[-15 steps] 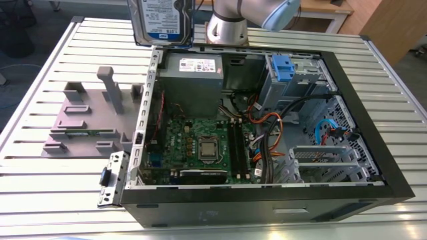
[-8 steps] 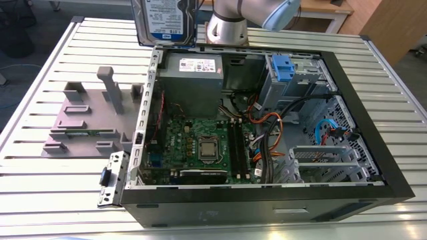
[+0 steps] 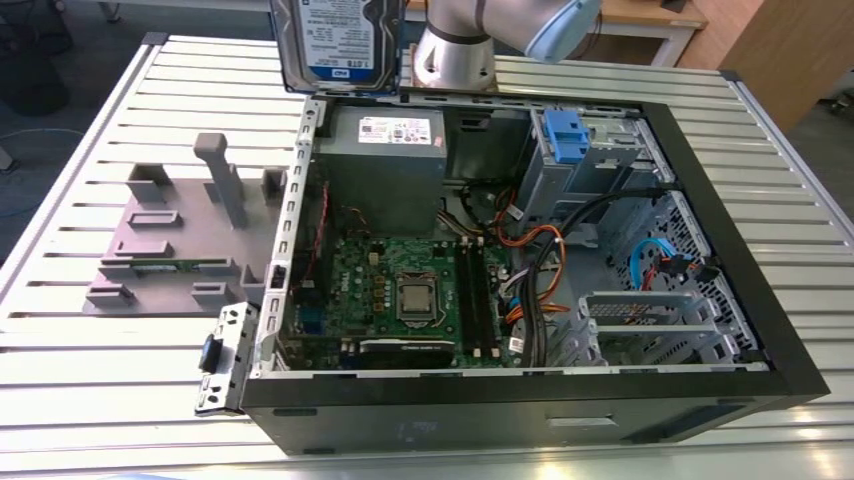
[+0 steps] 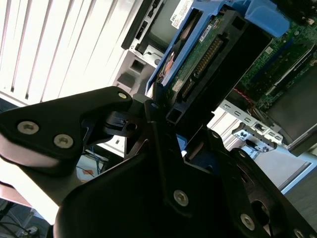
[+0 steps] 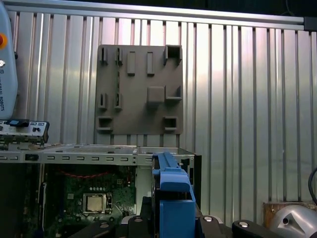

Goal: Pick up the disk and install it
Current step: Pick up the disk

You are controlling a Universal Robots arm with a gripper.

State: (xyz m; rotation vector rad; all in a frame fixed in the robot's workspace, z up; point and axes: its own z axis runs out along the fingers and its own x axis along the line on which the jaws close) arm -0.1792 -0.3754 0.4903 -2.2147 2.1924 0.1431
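Hanging above the far rim of the open black computer case (image 3: 534, 402), the disk (image 3: 336, 40) – a flat silver metal hard drive with a white-and-blue label, framed by a blue plastic bracket – is held clear of everything, standing on edge in the exterior view. In the second wrist view the black gripper (image 4: 178, 119) has its fingers (image 4: 157, 124) pinched on the lower edge of the disk, green circuit side showing. The grey plastic stand with upright posts (image 3: 174, 240) sits on the slatted metal table (image 3: 80, 400), beside the case on the exterior view's left. Inside the case you can see a grey metal power-supply box (image 3: 380, 170), a metal drive cage with a blue latch (image 3: 587, 150) and loose orange cables (image 3: 534, 240). My judgement for this carrying step: you are gripping only one edge – so move slowly, hold the disk square, and stay well above the case wall and cables.
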